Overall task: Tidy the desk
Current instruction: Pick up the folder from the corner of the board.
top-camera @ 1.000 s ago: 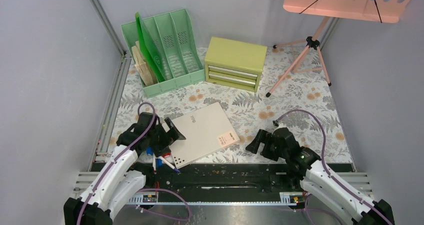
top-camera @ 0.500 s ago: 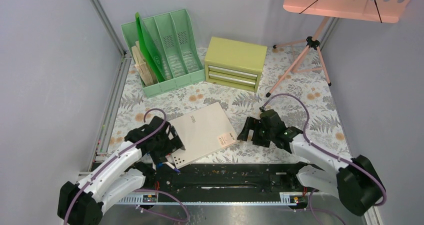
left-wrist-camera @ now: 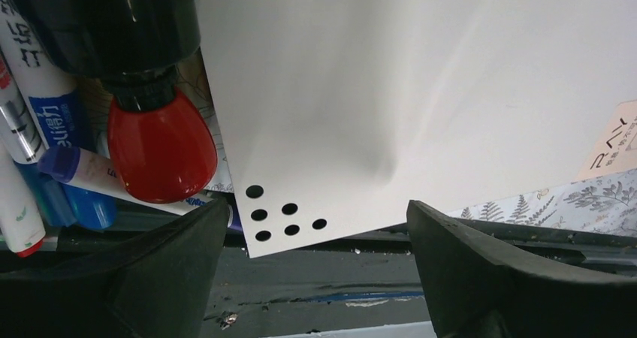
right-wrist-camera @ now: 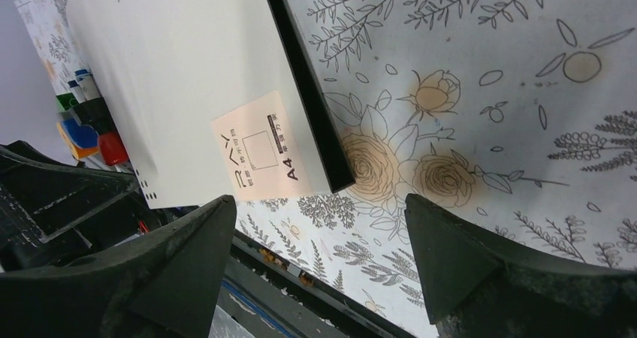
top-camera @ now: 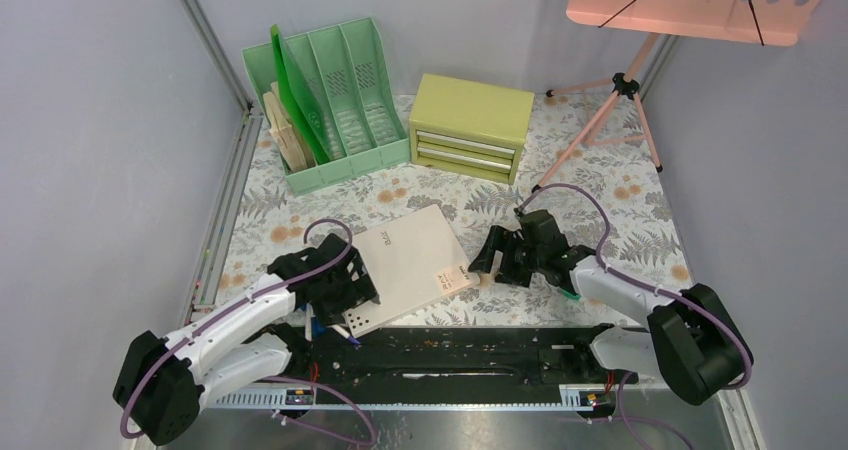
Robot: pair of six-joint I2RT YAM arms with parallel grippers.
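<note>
- The desk (top-camera: 600, 200), fern-printed, spreads away from the arms' bases. Near its front edge lies a white folder (top-camera: 410, 265), long axis running left to right, slightly skewed.
- The left gripper (left-wrist-camera: 315, 233), jaws apart, hangs over the folder's near-left corner beside a clutter of pens (left-wrist-camera: 45, 150), clamping nothing.
- The right gripper (right-wrist-camera: 319, 225), jaws likewise apart, faces the folder's right short edge, just beside it.
- Each arm covers one end, so neither is clearly nearer.
- Farther back stands the green file rack (top-camera: 330, 100), a likely home for the folder.
</note>
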